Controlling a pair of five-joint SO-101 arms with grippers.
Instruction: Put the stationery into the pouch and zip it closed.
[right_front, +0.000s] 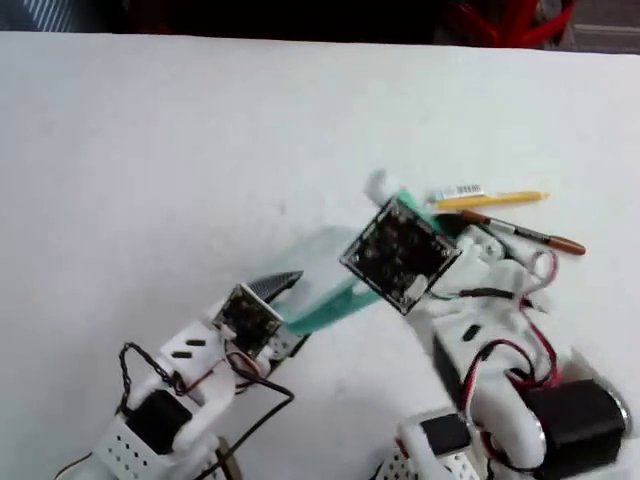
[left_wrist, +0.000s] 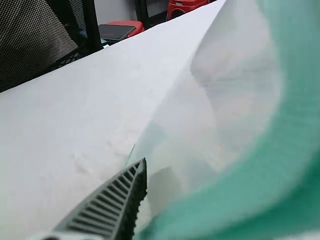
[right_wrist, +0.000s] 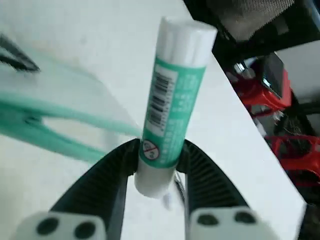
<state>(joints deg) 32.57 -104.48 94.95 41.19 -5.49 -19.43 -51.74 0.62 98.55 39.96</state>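
Note:
A translucent pouch with a teal zip rim lies across the table's middle. My left gripper is shut on its near end and holds that edge up. In the left wrist view one ribbed finger rests against the pouch, and the other finger is hidden behind it. My right gripper is shut on a green and white glue stick, upright beside the pouch's teal rim. The glue stick's white cap pokes out past the right wrist board at the pouch's far end.
A yellow pencil and a brown-tipped pen lie on the white table just right of the right arm's wrist. Red stools and dark chairs stand beyond the table's far edge.

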